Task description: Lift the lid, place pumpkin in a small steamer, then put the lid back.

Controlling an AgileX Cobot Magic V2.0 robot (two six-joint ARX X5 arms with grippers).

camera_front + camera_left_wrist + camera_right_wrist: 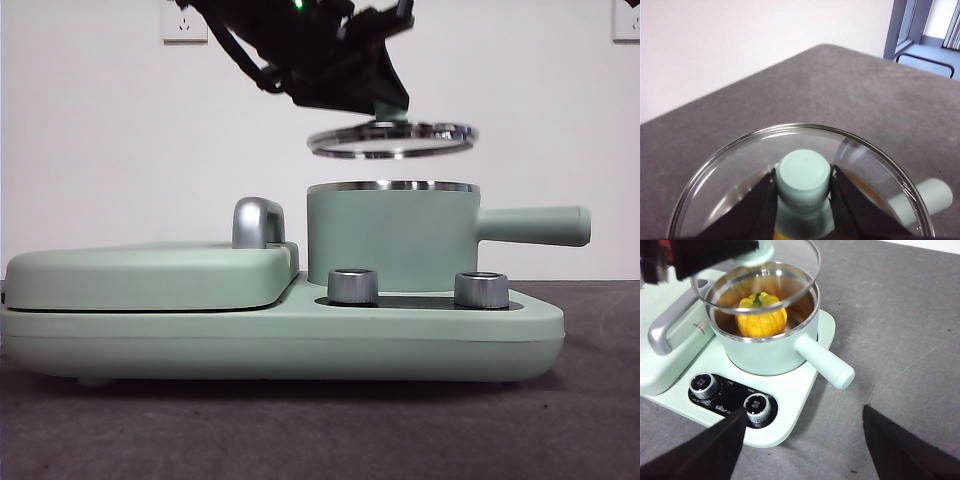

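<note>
My left gripper (804, 182) is shut on the mint-green knob (804, 175) of the glass lid (392, 139) and holds it, slightly tilted, a little above the small steamer (392, 240). The lid's steel rim (790, 292) hovers over the pot's opening in the right wrist view. The pumpkin (761, 316) sits inside the steamer (785, 352), yellow-orange with a green stem. The steamer's long handle (535, 225) points right in the front view. My right gripper (805, 440) is open and empty, apart from the pot, above the table near the base unit's front corner.
The steamer stands on a wide mint-green base unit (300, 335) with two silver knobs (352, 286) (481, 289). A flat hinged cover (150, 275) with a silver handle (258, 222) lies beside the pot. Grey table (900, 330) spreads around.
</note>
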